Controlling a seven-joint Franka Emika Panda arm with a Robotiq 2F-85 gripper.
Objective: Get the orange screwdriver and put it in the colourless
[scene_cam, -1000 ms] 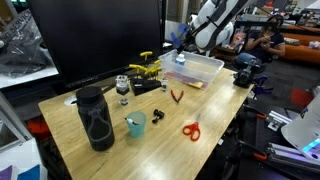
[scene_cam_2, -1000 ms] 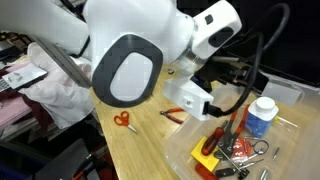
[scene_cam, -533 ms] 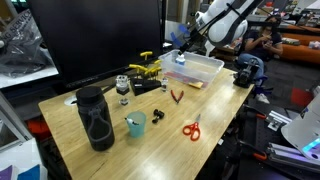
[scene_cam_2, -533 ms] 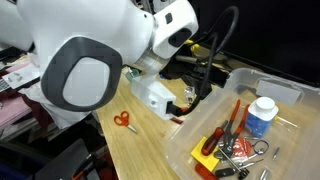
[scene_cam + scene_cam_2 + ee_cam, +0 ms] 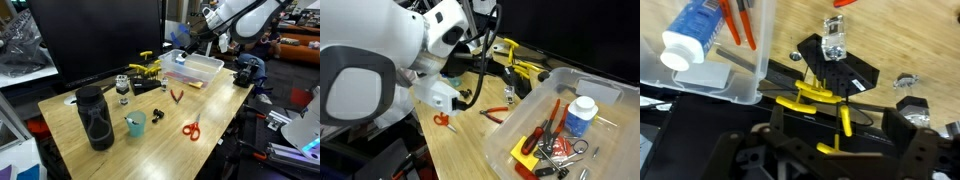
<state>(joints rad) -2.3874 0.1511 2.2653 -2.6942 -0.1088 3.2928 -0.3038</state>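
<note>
The orange screwdriver (image 5: 552, 116) lies inside the colourless bin (image 5: 605, 92), among other tools and next to a white bottle (image 5: 579, 117). In the wrist view pliers show at the top left inside the bin (image 5: 700, 85). In an exterior view the bin (image 5: 204, 68) stands at the table's far right. My gripper (image 5: 183, 42) hangs beside the bin. In the wrist view my gripper (image 5: 845, 140) is open and empty, and it looks down on the yellow hex keys beside the bin.
Yellow hex keys (image 5: 148, 68) and a black block lie by the monitor. Red pliers (image 5: 176, 96), orange scissors (image 5: 191, 129), a teal cup (image 5: 136, 124) and a black bottle (image 5: 95, 118) stand on the wooden table (image 5: 215, 115). My arm fills the left of an exterior view (image 5: 380, 70).
My arm has drawn back from the bin, sweeping left across an exterior view. The screwdriver stays in the bin.
</note>
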